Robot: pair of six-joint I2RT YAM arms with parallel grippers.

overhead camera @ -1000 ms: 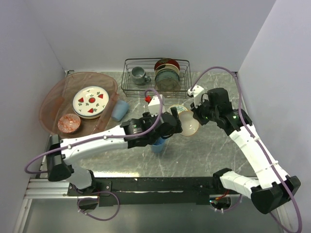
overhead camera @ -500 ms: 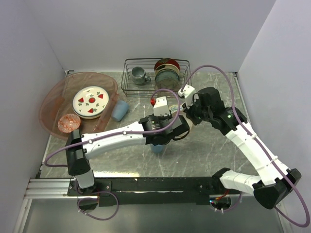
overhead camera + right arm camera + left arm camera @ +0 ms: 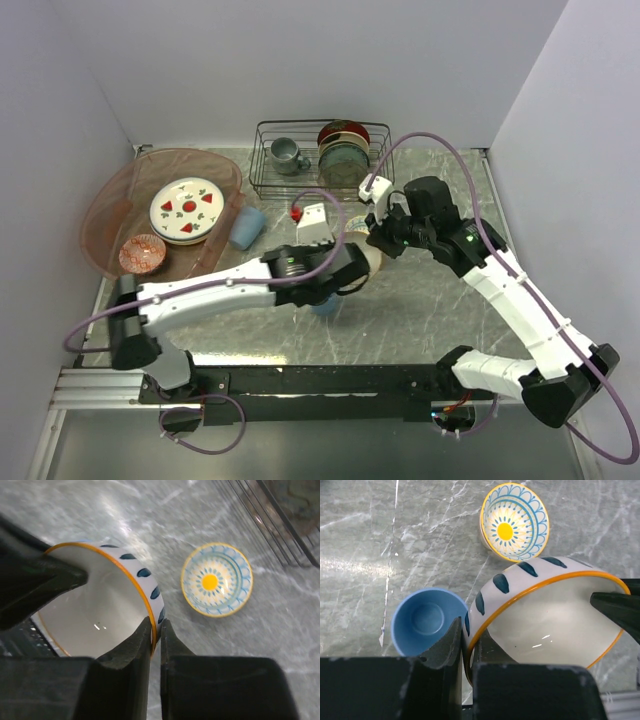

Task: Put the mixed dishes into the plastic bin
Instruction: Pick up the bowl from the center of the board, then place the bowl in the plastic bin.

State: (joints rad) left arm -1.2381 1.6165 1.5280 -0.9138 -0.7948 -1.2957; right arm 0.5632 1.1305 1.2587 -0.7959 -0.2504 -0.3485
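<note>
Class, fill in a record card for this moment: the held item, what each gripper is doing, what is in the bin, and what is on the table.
held item: cream bowl, orange rim, blue marks
left gripper: shut on the bowl's rim
right gripper: shut on the opposite rim
in plastic bin: strawberry plate, red-patterned bowl
on table: small yellow-and-blue bowl; light-blue cup, upright; second cup beside the bin

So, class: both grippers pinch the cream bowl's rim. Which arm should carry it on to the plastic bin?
Left. The left gripper and right gripper both clamp the cream bowl, but the plastic bin sits far to the left, on that arm's side; the right would probably have to stretch across.
</note>
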